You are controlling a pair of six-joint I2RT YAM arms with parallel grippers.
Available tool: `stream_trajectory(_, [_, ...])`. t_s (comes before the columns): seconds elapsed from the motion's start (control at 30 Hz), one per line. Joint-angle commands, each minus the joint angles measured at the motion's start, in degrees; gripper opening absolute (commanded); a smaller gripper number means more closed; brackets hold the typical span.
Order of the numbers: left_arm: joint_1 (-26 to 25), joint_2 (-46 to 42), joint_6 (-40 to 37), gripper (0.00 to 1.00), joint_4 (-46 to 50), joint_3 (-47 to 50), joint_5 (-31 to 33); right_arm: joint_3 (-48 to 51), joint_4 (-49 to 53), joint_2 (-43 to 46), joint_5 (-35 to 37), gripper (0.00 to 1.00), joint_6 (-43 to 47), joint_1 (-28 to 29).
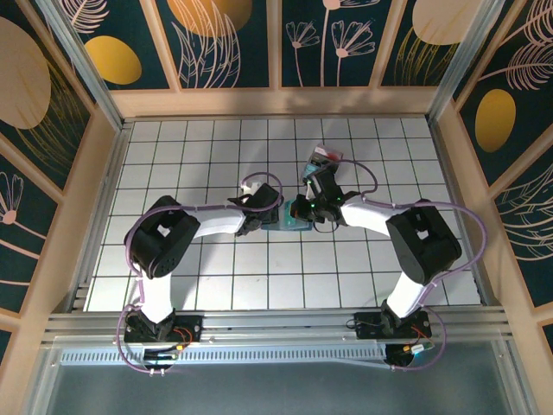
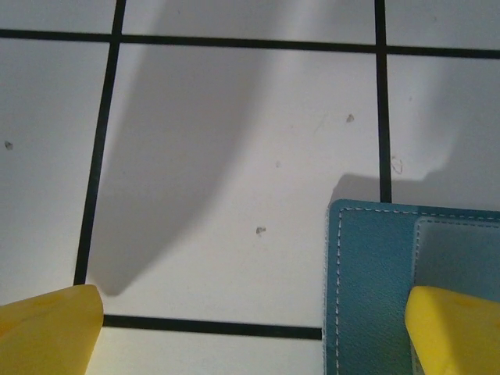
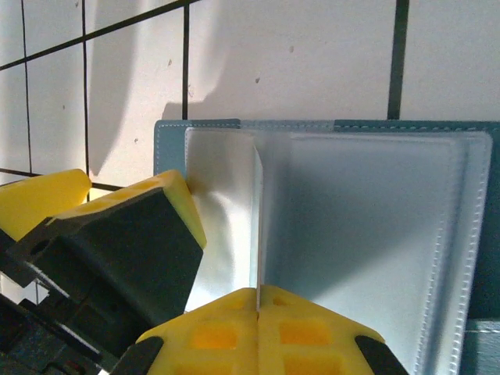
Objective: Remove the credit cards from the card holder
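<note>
1. The right gripper (image 3: 258,316) has its yellow pads pressed together on a thin pale sheet (image 3: 256,219) that stands on edge out of the card holder's frosted pocket. I cannot tell whether it is one of the credit cards or the pocket film.
2. The left gripper (image 2: 251,334) is spread wide. Its right finger (image 2: 457,332) rests on the left edge of the card holder (image 2: 367,273), and its other finger is off over bare table. This reads as a hold-down.
3. The card holder (image 3: 375,226) (image 1: 294,226) lies opened flat at mid-table between the two grippers. It has a slate-blue stitched border and a cloudy plastic pocket inside.
4. Handling, as a judgement:
   - The holder is light and soft, so it will probably lift or slide with any pull unless it is pinned.
   - A card would be stiff, thin and slick. It is best pinched on an exposed short edge and drawn straight out along the pocket.
   - The film would flex and buckle instead.
5. The table (image 1: 216,277) is smooth white tile with black grid lines, so it likely gives little friction.
6. A small red and teal object (image 1: 325,157) sits just beyond the right gripper.
7. There is open table left and near, and wooden walls with patterned panels (image 1: 225,43) enclose it.
</note>
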State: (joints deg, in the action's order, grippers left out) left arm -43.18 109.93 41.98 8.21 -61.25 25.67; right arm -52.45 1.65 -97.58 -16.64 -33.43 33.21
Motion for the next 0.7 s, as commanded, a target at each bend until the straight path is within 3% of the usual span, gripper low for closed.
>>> stream_trajectory(0.0, [0.9, 3.5, -2.2, 0.99, 5.6, -0.5, 4.2, -1.9, 5.1, 2.4, 4.1, 0.02, 2.3, 0.4])
stream_trajectory(0.3, [1.8, 3.3, -6.8, 0.99, 6.9, -4.5, 9.1, -4.2, 9.4, 6.8, 8.7, 0.00, 5.7, 0.0])
stream_trajectory(0.67, [2.0, -5.1, -10.9, 0.99, 6.3, -5.3, 12.2, -9.6, 13.9, 9.2, 15.7, 0.00, 17.2, -4.2])
